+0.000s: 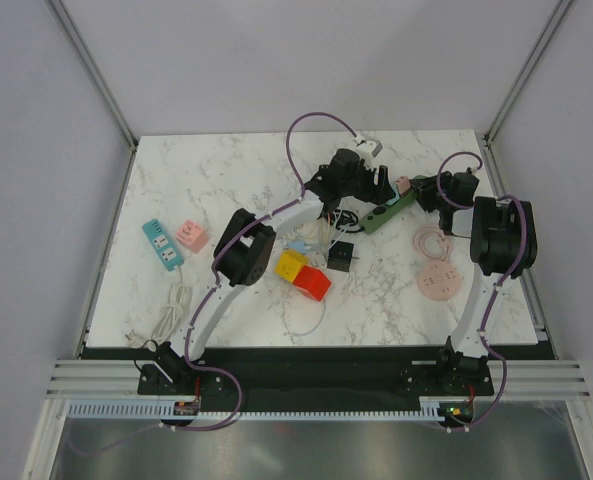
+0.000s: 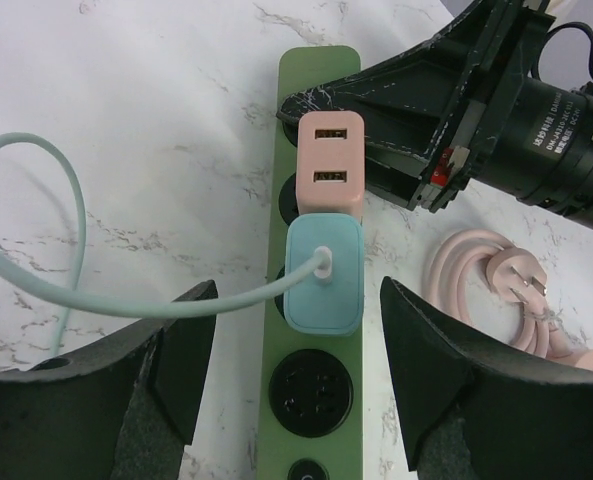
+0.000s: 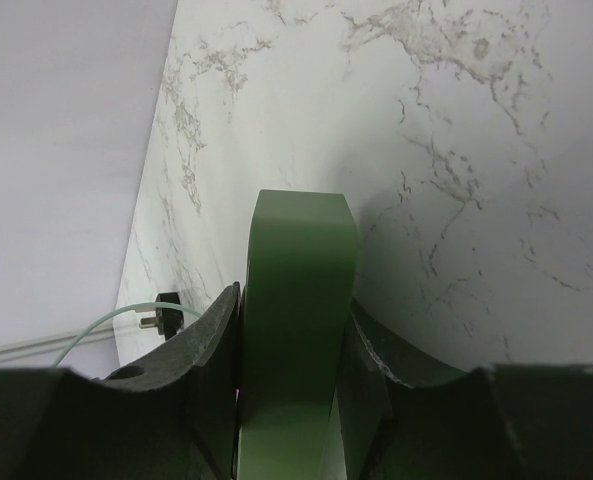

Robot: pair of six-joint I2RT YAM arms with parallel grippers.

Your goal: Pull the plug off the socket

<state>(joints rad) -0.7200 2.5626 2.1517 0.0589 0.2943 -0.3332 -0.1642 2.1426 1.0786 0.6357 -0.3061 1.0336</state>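
Plug is the teal one, seated in the green strip, which lies near the far edge of the counter, right of the middle. From above, the strip's long axis runs diagonally, near-left to far-right.

Left hand is clearly the one for the pull. It's spread wide with the plug right between its fingers, one on each side across the strip's width, neither touching yet as far as I can see. Right hand is clamped on the strip's far-right end, so it looks like the anchor.

What the next move hinges on, imo: the plug sits in the left hand's gap, nearer the right finger, so it only needs to close on the plug's two side faces and pull away from the strip's face.

Stuff to watch:
- pink adapter is butted against the plug on the far side, so there's no slack that way
- teal cable leaves the plug's top and swings past the left finger, so it could get pinched
- a coiled pink cord lies just right of the strip, clear of the fingers

Room above the plug looks open. Sideways is tight.
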